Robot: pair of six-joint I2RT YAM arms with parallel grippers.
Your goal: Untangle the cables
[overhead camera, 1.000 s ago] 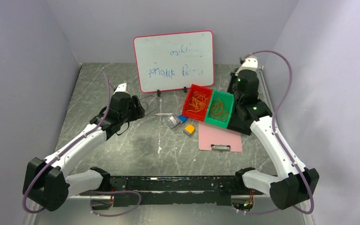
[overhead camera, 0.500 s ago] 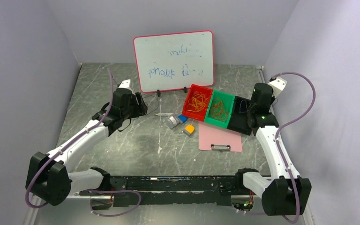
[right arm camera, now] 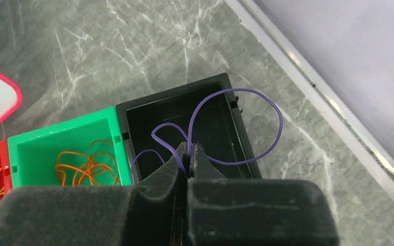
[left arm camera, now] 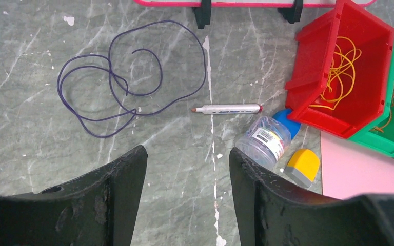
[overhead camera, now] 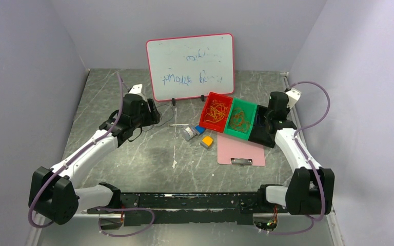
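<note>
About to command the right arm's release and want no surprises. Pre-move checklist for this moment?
1. The right gripper is shut on the held purple cable: ok.
2. That cable hangs above the black bin: ok.
3. Its whole loop lies inside the bin's outline: cannot tell; in the wrist view it swings past the right-hand rim.
4. It stays apart from the orange cables in the green bin: ok.
5. The left gripper is open with nothing between its fingers: ok.
6. The loose purple cable lies apart from the marker: ok, though close.
</note>
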